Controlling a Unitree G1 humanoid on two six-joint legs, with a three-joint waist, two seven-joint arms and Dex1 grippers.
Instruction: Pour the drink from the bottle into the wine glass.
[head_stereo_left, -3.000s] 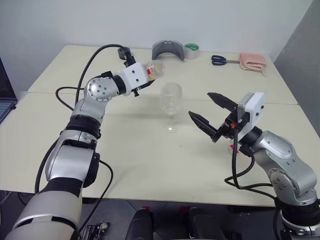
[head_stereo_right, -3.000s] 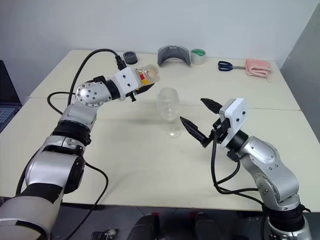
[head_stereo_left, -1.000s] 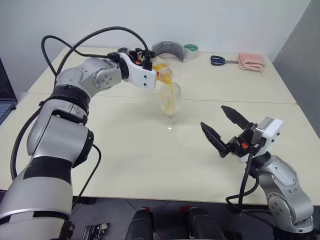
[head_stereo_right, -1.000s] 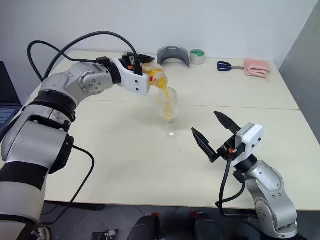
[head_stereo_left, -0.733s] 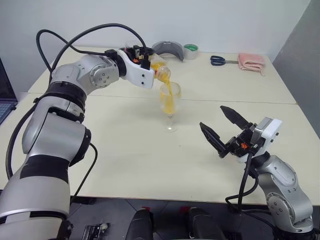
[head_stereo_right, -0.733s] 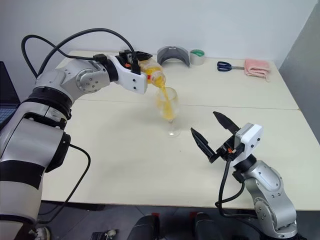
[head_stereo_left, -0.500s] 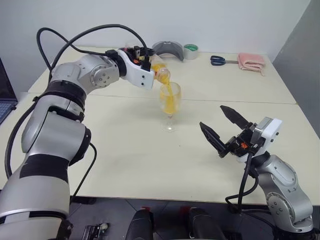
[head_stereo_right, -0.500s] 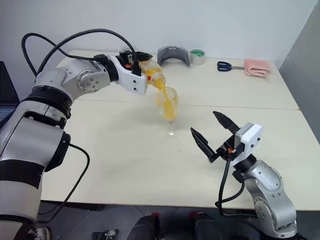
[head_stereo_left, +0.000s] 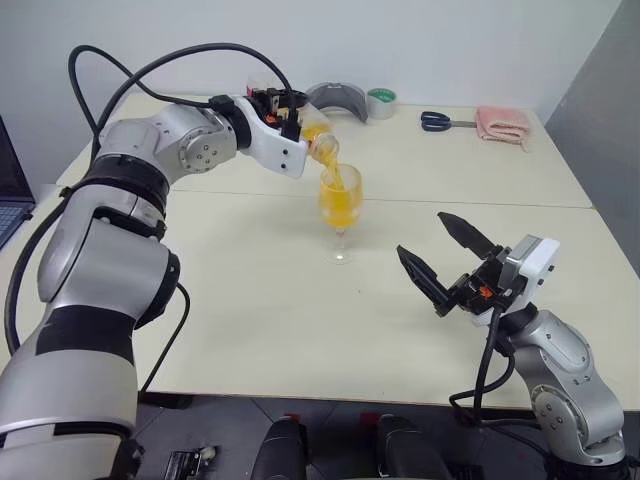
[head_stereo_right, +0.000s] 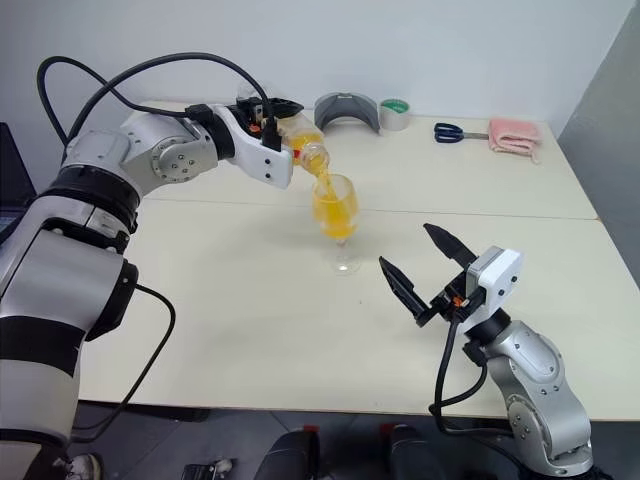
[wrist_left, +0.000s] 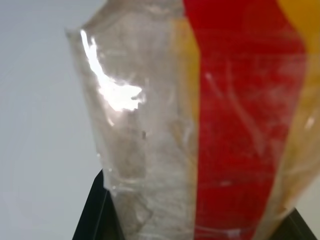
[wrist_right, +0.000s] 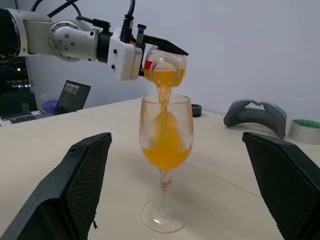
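Orange drink (wrist_right: 166, 150), red-striped clear bottle (wrist_left: 210, 125), pink cloth (head_stereo_left: 505, 122)

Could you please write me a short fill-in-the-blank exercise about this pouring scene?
1. The left tool holds the bottle tilted over the ____.
2. The drink in the wine glass is ____ in colour.
3. The right tool stands ____, holding nothing.
4. Between the roll of tape and the pink cloth lie the ____.

Missing words: wine glass; orange; open; scissors

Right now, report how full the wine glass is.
Partly full: in the right wrist view orange drink fills the lower bowl of the wine glass, and a stream falls from the tipped bottle.
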